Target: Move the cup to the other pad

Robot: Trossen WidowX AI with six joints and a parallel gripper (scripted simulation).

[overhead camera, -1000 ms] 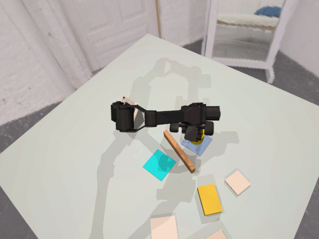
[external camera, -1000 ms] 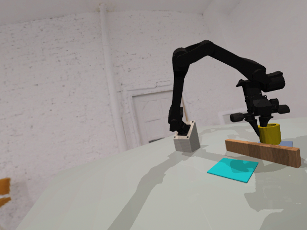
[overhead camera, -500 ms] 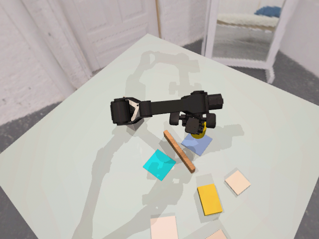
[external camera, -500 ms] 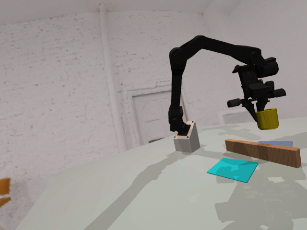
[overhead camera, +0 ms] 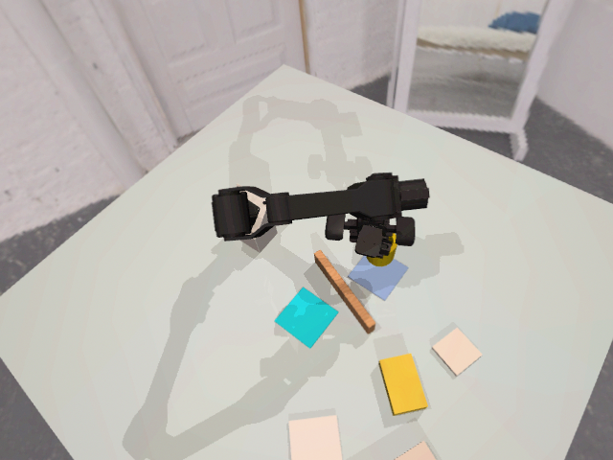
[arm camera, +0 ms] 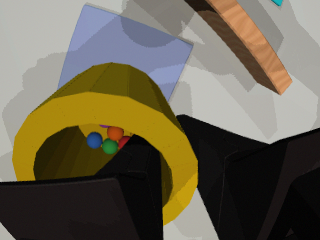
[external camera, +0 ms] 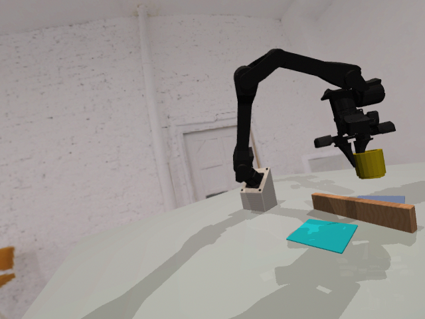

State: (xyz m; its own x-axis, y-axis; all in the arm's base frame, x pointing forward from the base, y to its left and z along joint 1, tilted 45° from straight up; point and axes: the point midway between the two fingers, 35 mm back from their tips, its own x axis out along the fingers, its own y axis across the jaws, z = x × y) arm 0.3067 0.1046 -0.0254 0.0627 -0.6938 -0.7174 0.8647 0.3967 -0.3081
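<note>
1. Top: The yellow cup point(overhead camera: 381, 258) point(external camera: 370, 165) point(arm camera: 100, 107) shows partly from under the gripper point(overhead camera: 383, 248) point(external camera: 356, 160) point(arm camera: 166, 126), overlapping one corner of the periwinkle-blue pad point(overhead camera: 383, 282) point(external camera: 388, 199) point(arm camera: 125, 45). A wooden bar point(overhead camera: 345, 291) point(external camera: 363, 209) point(arm camera: 255, 45) lies between that pad and the cyan pad point(overhead camera: 306, 317) point(external camera: 322, 235) point(arm camera: 277, 1). A flat yellow block point(overhead camera: 403, 384) and a small pale-peach square point(overhead camera: 457, 351) lie on the pale table point(overhead camera: 148, 297) point(external camera: 171, 274) point(arm camera: 30, 30), well apart from the cup. The fingertips are hidden here.

2. Exterior: The cup hangs clear above the table, beyond the wooden bar, mouth up and leaning slightly. The fingers pinch its left wall, one outside and the other reaching in over the rim. The bar stands on its long edge, partly hiding the blue pad; the cyan pad lies flat on the near side. The arm rises from a grey box-shaped base point(external camera: 254, 201).

3. Wrist: One finger dips inside the cup and the other sits against its outside, with the wall gripped between them. Inside are a blue marble point(arm camera: 94, 140), an orange marble point(arm camera: 115, 132), a green marble point(arm camera: 110, 146) and part of a red marble point(arm camera: 124, 142). A purple sliver shows behind the orange one.
</note>
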